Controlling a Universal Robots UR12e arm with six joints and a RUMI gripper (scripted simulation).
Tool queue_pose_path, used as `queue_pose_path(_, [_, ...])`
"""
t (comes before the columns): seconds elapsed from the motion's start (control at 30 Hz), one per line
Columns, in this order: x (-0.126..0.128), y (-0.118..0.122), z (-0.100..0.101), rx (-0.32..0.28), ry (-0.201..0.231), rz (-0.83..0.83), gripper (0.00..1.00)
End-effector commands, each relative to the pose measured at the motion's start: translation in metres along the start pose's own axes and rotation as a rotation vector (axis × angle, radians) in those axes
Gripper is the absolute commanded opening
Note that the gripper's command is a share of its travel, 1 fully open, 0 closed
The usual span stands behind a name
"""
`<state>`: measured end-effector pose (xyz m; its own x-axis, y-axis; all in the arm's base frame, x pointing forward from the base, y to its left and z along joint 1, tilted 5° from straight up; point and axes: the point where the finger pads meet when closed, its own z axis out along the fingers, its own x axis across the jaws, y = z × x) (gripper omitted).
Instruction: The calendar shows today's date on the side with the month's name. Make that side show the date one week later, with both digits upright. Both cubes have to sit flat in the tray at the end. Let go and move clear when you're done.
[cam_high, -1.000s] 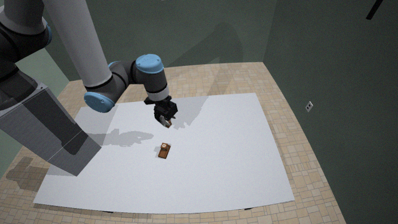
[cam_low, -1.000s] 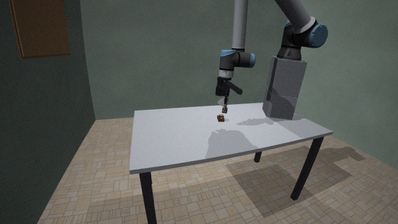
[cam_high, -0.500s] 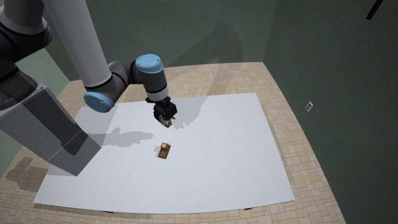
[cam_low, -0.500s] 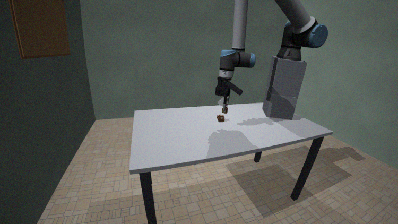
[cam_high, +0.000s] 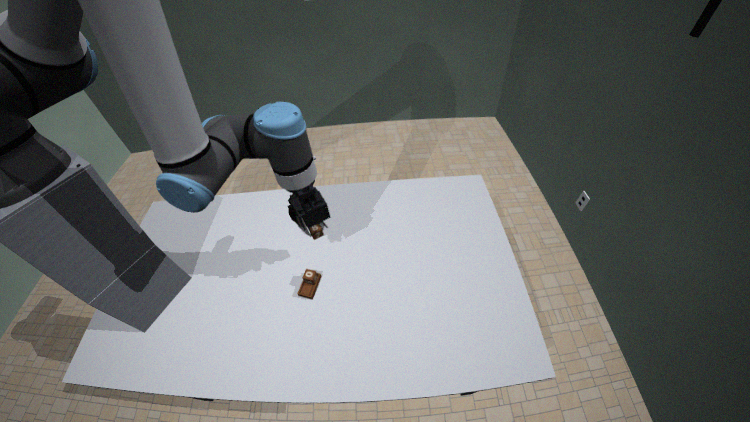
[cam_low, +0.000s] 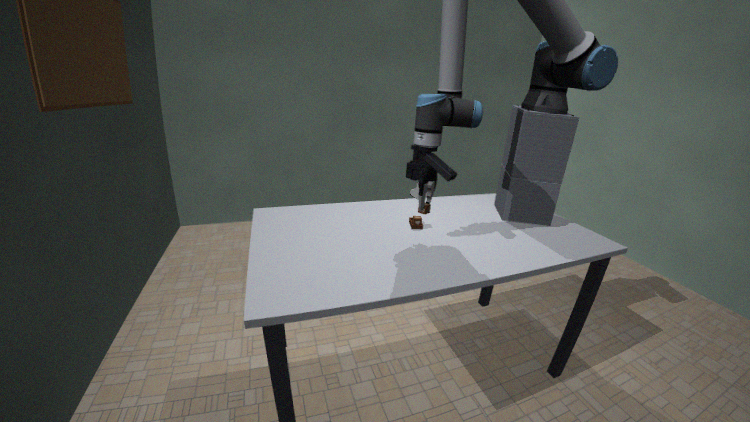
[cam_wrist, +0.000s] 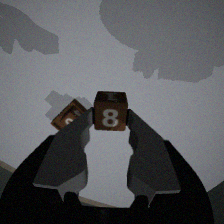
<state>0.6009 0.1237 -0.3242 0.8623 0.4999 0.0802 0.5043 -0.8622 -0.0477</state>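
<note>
Brown wood: that's the look of the lifted cube (cam_high: 316, 231) (cam_low: 424, 209) (cam_wrist: 110, 111), pale 8 on the face my wrist view catches, and I've got it!
My gripper (cam_high: 317, 229) (cam_low: 425, 207) (cam_wrist: 110, 109): clamped on that cube, a fingertip at each side, up off the desk (cam_high: 419, 314) (cam_low: 325, 262) (cam_wrist: 165, 110).
Tray (cam_high: 306, 291) (cam_low: 415, 226) (cam_wrist: 59, 119): down on the desk below my gripper, off to one side, the calendar's other cube (cam_high: 309, 276) (cam_low: 418, 219) (cam_wrist: 70, 120) sitting at one end, a round pale digit on top.
Free slot: beside that seated cube, and that's where mine should go.
Weight: light, I'd judge; small wooden block, no strain for me.
Stiffness: hard and rigid, so it won't give; a firm squeeze should be safe.
Slip: smooth flat sides could let it pivot if I pinch near an edge.
Best hold: two opposite side faces, centred, leaving the digit that must show uncovered.
Next call: settle which face goes to the month side, turn it upright, then lower it square.
Danger: catching the tray's rim or nudging the neighbour, leaving a cube tilted.
Date: today's number I cannot tell from here.
</note>
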Motion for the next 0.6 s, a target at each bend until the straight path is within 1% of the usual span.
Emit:
queue_pose_path(0.0, [-0.0011,-0.0034,0.0009,-0.001,-0.004,0.155,0.11])
queue_pose_path(0.2, [0.001,-0.0044,0.0009,-0.002,-0.003,0.34,0.11])
queue_pose_path(0.3, [0.001,-0.0044,0.0009,-0.002,-0.003,0.343,0.11])
queue_pose_path(0.43, [0.002,-0.0052,0.0009,-0.002,-0.003,0.501,0.11])
queue_pose_path(0.47, [0.002,-0.0053,0.0009,-0.002,-0.003,0.505,0.11])
queue_pose_path(0.53, [0.0025,-0.0053,0.0009,-0.002,-0.004,0.58,0.11])
queue_pose_path(0.57, [0.0025,-0.0053,0.0009,-0.002,-0.004,0.59,0.11])
